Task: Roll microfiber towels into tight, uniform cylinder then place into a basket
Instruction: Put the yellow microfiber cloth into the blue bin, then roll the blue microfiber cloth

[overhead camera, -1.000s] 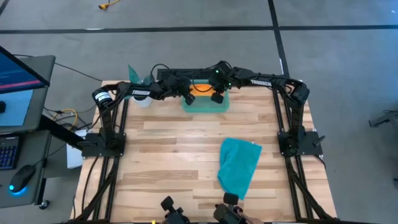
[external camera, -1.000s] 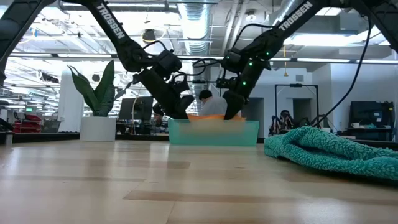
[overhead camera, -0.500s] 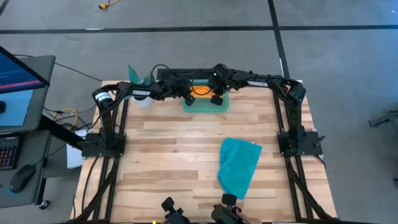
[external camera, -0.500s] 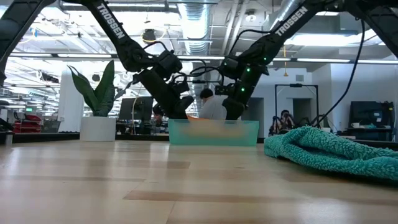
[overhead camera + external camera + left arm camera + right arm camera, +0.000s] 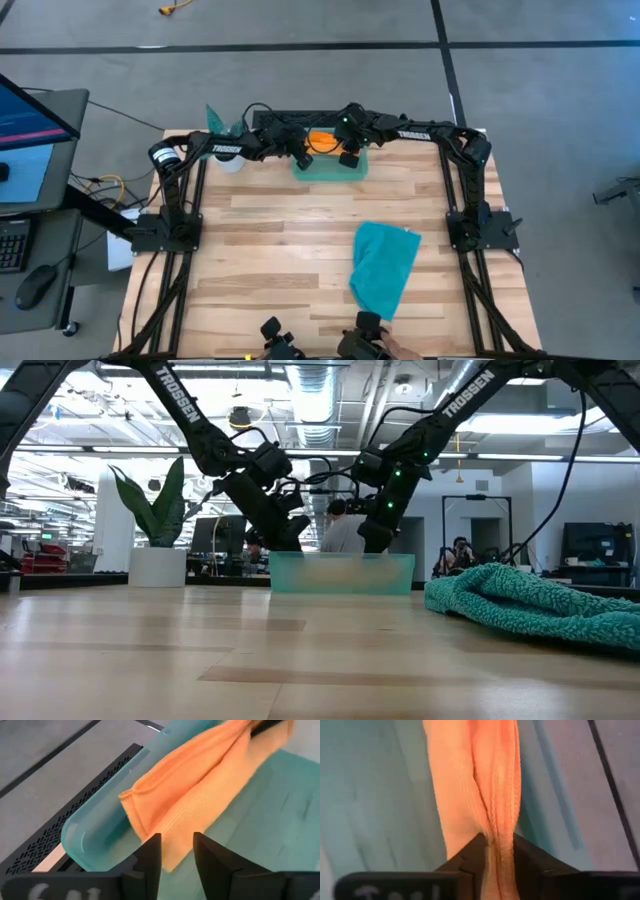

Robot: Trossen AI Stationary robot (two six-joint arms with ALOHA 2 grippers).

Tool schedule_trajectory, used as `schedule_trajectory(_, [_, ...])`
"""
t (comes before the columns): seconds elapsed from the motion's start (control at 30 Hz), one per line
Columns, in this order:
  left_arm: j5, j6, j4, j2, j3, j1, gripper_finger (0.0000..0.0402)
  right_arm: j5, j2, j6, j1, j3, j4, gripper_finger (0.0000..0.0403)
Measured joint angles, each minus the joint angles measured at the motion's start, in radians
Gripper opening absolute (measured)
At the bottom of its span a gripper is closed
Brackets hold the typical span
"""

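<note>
The orange-yellow towel [image 5: 322, 141] lies as a loose folded strip in the translucent teal basket [image 5: 330, 175] at the table's far edge. My left gripper [image 5: 301, 155] is at its left end and my right gripper [image 5: 348, 156] at its right end, each opening. In the low view both grippers [image 5: 290, 540] [image 5: 372, 540] dip behind the basket's wall [image 5: 345, 573]. The teal-blue towel [image 5: 385, 265] lies flat and rumpled on the table at the near right, also in the low view [image 5: 530, 605]. My left gripper has let go of the orange towel's narrow end [image 5: 170, 857]; the cloth is folded in several layers there. The strip runs away from the fingers over the basket's floor [image 5: 280, 820] toward the other gripper. My right gripper is opening around a lengthwise fold of the orange towel [image 5: 499, 832] between its two fingers, several layers thick. The fingers lie along the strip, which runs on ahead of them over the basket's floor [image 5: 370, 795].
A potted plant [image 5: 220, 128] stands at the far left beside the basket, also in the low view [image 5: 155, 510]. Bare wood lies between the basket and the teal towel. A monitor and keyboard stand off the table's left side.
My right gripper has barely moved, and is now opening around the orange towel. In the low view the orange tint behind the basket's wall has faded.
</note>
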Motion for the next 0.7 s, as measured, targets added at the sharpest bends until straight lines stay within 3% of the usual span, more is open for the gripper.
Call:
schedule_trajectory(0.13, [0.004, 0.0, 0.0, 0.0, 0.0, 0.0, 0.0128, 0.068, 0.0, 0.007, 0.007, 0.0, 0.006, 0.0164])
schedule_trajectory(0.33, [0.004, 0.014, 0.002, 0.0, 0.0, 0.0, 0.0137, 0.07, -0.027, 0.017, 0.004, 0.002, 0.003, 0.0213])
schedule_trajectory(0.7, [0.004, 0.052, -0.087, -0.117, 0.0, 0.0, 0.0126, 0.064, -0.209, 0.094, 0.048, -0.012, -0.199, 0.0197])
